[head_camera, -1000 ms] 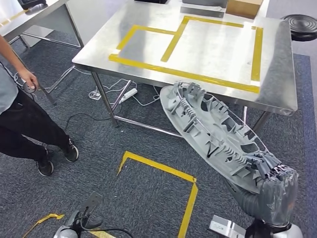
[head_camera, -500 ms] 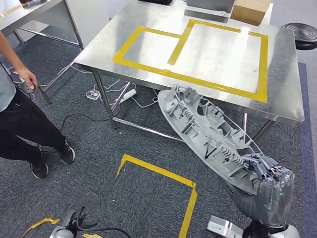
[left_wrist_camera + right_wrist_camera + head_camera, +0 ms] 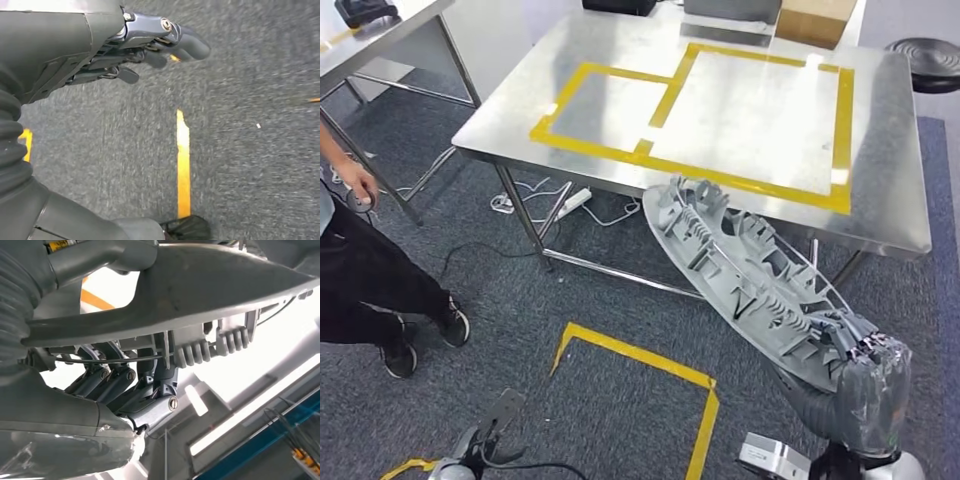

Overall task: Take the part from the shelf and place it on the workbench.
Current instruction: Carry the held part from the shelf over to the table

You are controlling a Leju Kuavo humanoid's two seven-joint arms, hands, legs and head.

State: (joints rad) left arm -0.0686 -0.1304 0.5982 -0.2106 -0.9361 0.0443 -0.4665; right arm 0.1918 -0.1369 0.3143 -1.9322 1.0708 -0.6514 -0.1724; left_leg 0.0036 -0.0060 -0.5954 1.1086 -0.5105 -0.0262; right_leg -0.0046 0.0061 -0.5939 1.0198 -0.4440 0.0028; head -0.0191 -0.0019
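In my right hand, low on my right side, the long grey ribbed plastic part is gripped at its near end and slants up and away, its far tip lying in front of the near edge of the steel workbench, below the top. In the right wrist view my fingers curl up into the ribs on the part's underside, clamped on it. The workbench top is marked with a yellow tape rectangle split into two bays; a cardboard box sits at its far edge. Between me and the bench lies grey carpet with a yellow tape corner, and cables with a white power strip lie under the bench near its left leg. A person in dark trousers stands at my far left beside a second table. A black stool is off the bench's far right corner. My left hand hangs over the carpet, fingers apart and holding nothing.
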